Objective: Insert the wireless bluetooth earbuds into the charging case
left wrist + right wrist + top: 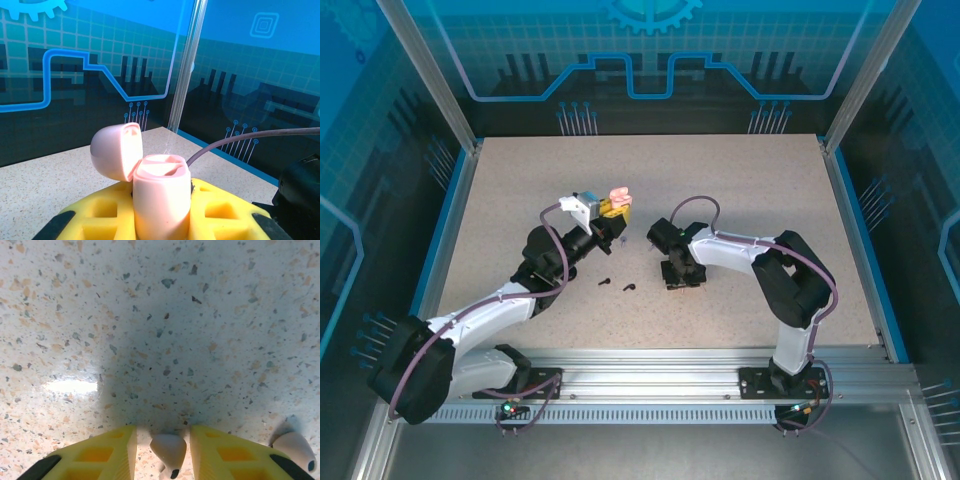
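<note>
A pale pink charging case (161, 195) stands upright with its lid (116, 151) hinged open to the left, and my left gripper (162, 222) is shut on its body between yellow pads (102, 215). From above, that case (618, 194) is held off the table at my left gripper (610, 212). My right gripper (162, 434) is down at the table, open, with a pale pink earbud (169, 447) lying between its fingers (107, 450), a gap on each side. A second pale pink earbud (296, 447) lies just right of those fingers. From above, my right gripper (682, 277) is low over the table.
Two small black earbuds (605, 281) (628, 288) lie on the speckled table (740, 190) between the two arms. Blue rails (860, 240) and dark blue printed walls close the table in on the sides and back.
</note>
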Tool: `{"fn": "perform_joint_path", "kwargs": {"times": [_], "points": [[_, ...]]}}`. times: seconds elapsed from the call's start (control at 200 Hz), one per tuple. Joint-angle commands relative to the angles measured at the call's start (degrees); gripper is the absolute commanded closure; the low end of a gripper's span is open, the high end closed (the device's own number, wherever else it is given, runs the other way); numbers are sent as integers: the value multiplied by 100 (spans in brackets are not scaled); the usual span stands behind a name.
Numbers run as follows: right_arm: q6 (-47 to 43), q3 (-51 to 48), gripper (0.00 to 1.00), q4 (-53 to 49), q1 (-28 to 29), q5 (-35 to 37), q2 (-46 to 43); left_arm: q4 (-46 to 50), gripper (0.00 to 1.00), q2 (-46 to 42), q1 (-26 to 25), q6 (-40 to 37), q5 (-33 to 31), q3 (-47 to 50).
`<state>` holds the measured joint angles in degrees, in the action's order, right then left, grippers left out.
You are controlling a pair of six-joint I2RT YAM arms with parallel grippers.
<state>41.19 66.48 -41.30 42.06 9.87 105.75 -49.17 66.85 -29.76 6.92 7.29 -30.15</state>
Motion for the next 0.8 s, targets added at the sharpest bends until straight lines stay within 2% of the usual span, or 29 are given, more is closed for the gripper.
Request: {"fn": "perform_joint_path", "kwargs": {"times": [0.0, 0.115, 0.44, 0.795], "points": [[93, -25, 67, -55, -29, 113, 13, -98, 100, -45, -19, -138, 94, -37], [73, -38, 68, -45, -48, 96, 11, -101, 100, -32, -13, -143, 118, -52], [-17, -214, 81, -18, -70, 100, -265, -64, 100, -1, -14, -107, 236, -122], [-50, -259, 82, -55, -85, 129, -689, -16, 100, 6, -19, -65, 290, -166]]}}
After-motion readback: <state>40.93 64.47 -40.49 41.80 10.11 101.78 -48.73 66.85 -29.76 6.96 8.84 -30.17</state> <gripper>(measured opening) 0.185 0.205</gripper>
